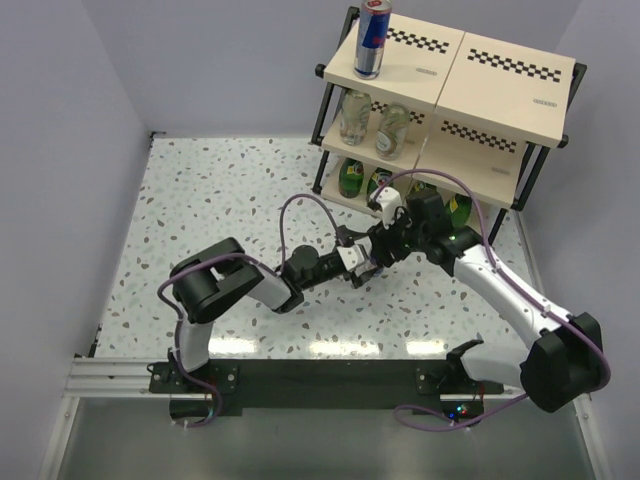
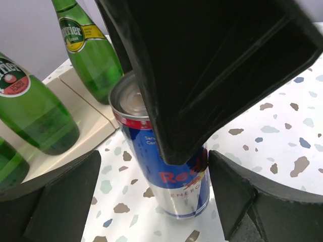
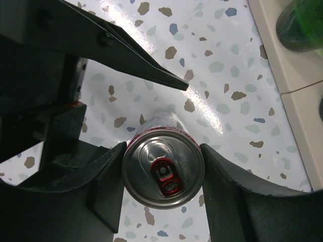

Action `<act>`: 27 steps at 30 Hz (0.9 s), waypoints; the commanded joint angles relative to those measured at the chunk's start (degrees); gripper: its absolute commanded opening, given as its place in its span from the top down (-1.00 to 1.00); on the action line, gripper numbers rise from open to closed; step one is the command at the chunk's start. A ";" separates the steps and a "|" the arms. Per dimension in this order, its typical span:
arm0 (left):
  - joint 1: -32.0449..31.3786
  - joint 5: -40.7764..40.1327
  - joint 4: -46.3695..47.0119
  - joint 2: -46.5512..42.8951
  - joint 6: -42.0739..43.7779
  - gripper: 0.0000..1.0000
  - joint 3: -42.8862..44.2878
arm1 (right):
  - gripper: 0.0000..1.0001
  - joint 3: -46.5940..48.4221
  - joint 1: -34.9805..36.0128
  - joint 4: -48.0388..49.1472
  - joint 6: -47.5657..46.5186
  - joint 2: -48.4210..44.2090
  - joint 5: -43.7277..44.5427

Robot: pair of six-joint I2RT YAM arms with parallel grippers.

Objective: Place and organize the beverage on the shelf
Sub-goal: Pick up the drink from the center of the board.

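1. Right wrist view: the can (image 3: pixel 163 174) is held upright above the table (image 3: pixel 227 75), just beside the shelf (image 3: pixel 298 70), lid up between the fingers of the right gripper (image 3: pixel 162 154).
2. Handling, as a judgement: the wall is thin metal, stiff enough for a firm pinch, yet a hard squeeze would dent it. If it is full, it carries some weight.
3. Its glossy side looks slippery, and the tall, narrow body would tip easily if nudged low or set down crooked.
4. Best hold: across the round body in its upper half, with pads on opposite sides and the can kept vertical.
5. Right gripper: partly closed, with both fingers pressed against opposite sides of the can near the rim, so it is clamped on it.
6. Left gripper (image 2: pixel 154 166): the jaws stand wide apart, one on each side of the can lower down, and hold nothing. One finger sits very close to the can, but I cannot tell whether it touches.
7. On the shelf, a second can (image 1: pixel 372 38) stands on the top board, clear bottles (image 1: pixel 375 122) on the middle one and green bottles (image 2: pixel 38 116) on the bottom.
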 commanded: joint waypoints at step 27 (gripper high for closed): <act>-1.89 -2.63 14.53 0.69 -8.23 1.00 3.46 | -0.16 3.43 -4.72 2.33 4.67 -7.66 -13.26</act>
